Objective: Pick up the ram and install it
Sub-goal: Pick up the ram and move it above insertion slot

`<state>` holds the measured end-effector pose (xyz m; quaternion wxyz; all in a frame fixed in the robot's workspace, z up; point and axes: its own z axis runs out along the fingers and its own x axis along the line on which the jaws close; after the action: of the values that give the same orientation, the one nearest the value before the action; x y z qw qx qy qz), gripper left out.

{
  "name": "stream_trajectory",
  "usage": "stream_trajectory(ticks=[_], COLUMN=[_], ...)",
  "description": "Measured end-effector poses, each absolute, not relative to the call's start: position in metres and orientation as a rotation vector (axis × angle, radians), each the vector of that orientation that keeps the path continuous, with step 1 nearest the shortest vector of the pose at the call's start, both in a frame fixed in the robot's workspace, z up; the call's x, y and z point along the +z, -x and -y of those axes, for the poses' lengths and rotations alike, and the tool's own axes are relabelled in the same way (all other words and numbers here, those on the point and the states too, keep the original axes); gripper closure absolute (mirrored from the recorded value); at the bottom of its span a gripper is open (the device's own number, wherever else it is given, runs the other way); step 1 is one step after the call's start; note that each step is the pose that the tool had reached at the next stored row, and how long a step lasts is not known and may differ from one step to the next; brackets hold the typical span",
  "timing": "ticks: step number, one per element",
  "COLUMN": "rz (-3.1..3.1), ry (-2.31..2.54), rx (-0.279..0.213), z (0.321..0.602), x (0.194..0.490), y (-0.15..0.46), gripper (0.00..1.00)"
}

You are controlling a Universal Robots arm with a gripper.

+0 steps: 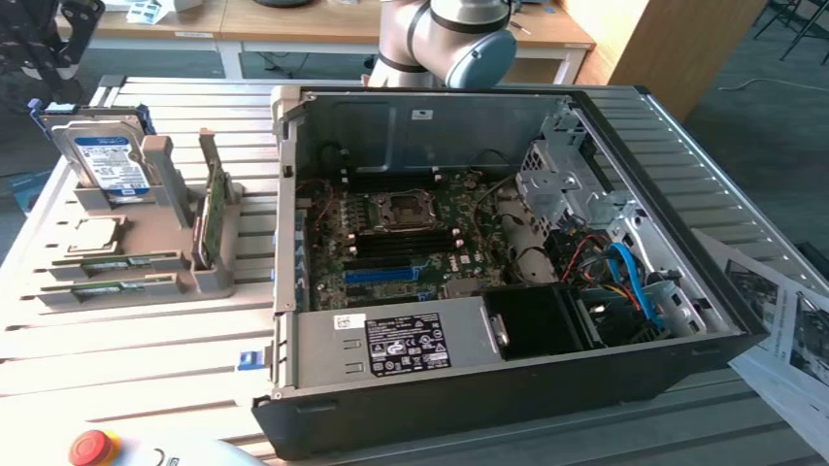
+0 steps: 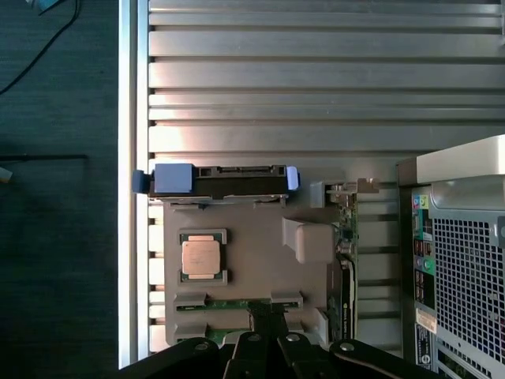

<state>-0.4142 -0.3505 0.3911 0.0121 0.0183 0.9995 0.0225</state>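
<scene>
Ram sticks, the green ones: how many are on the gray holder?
2. An expansion card stands on edge on the gray holder, nearest the computer case. Two ram sticks sit in low slots, first stick and second stick. Others may be hidden.

Arm shell: my arm [image 1: 412,34] is a smooth tubular casing, silver-grey, with a matte metal finish.
Joint housing: my joint housing [image 1: 477,53] is rounded and drum-shaped, closed by a pale grey-blue end cap.
Gripper body: my gripper [image 2: 267,317] is matte black throughout, built from flat linkage bars [image 2: 197,355] that spread outward from the centre.
Fingers: my fingers [image 2: 259,320] are narrow, dark and straight-sided.
Fasteners: round pivot screws [image 2: 251,338] sit at the linkage joints, with black heads that catch a faint sheen.
Markings: none legible on any visible surface.
</scene>
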Motion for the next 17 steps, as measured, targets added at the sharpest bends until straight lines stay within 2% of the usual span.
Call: stream_trajectory(ticks=[17], rz=[-3.116], ry=[-0.057], rx=[0.070], z=[0.3584], x=[0.3911], y=[0.4144], gripper=[0.90])
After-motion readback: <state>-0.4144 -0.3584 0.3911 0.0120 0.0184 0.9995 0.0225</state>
